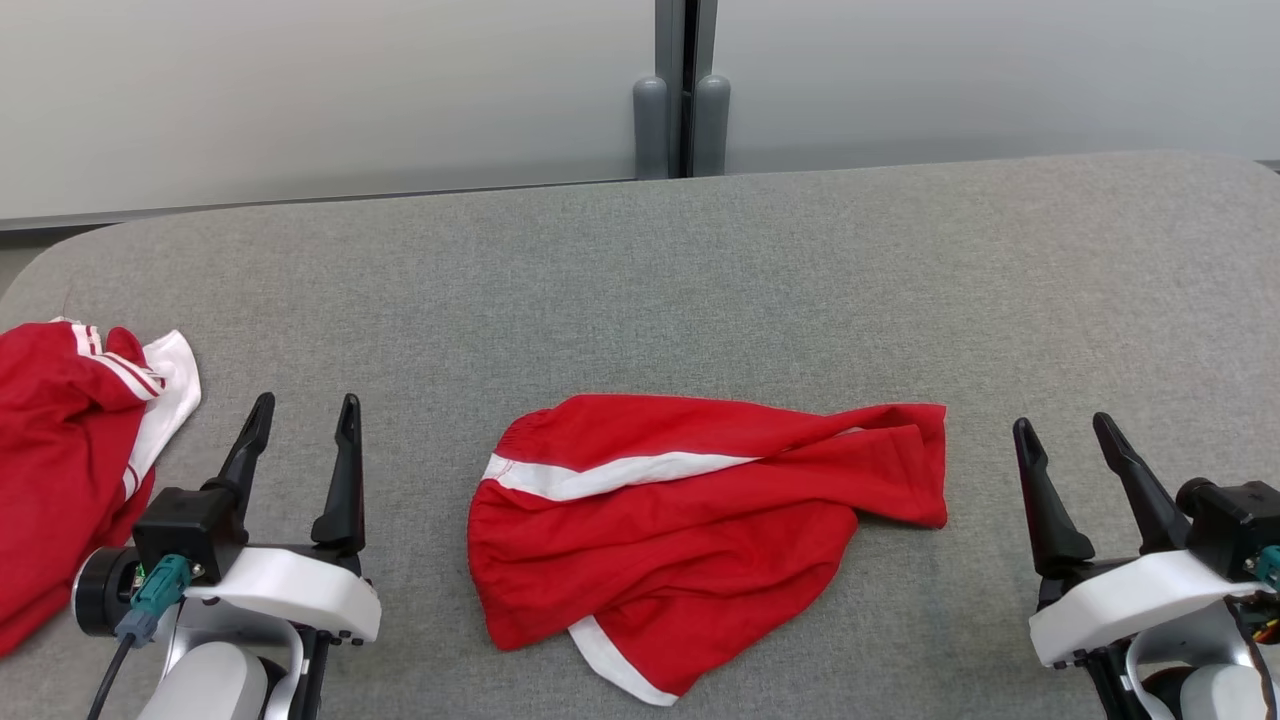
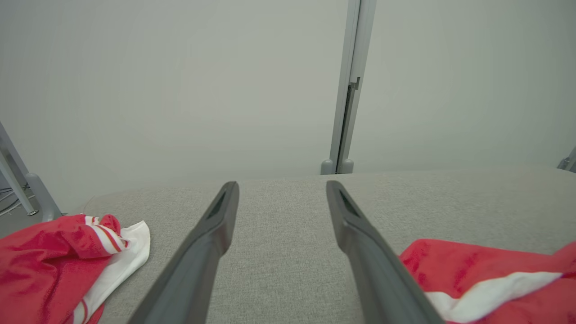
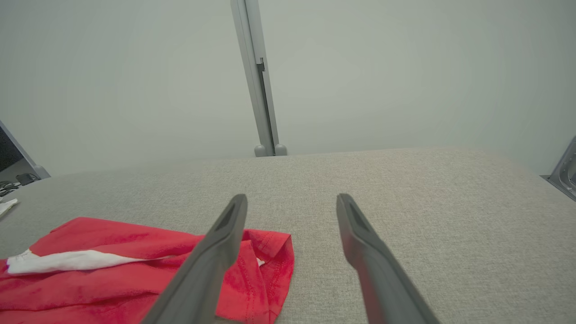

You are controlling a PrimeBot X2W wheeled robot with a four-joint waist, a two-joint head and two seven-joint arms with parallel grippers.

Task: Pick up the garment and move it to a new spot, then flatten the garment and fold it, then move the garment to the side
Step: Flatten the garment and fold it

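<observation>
table point(image 1: 700, 260): grey fabric top, wide and mostly bare, so there's plenty of room to spread and fold stuff.
garment point(image 1: 680, 520): red shorts with a white stripe, lying rumpled mid-table near the front edge. Nothing is holding them. One leg is flopped over, so they look dropped in their spot and not yet flattened.
spare red top point(image 1: 60, 450): bunched at the far left edge, well apart from the shorts, probably just parked out of the way.
left gripper point(image 1: 305, 405): fingers spread wide and empty. It sits between the two red pieces, with the garment near on its right, not touching.
right gripper point(image 1: 1060, 425): also wide open and empty. The garment's leg hem is near on its left, with a clear gap.
</observation>
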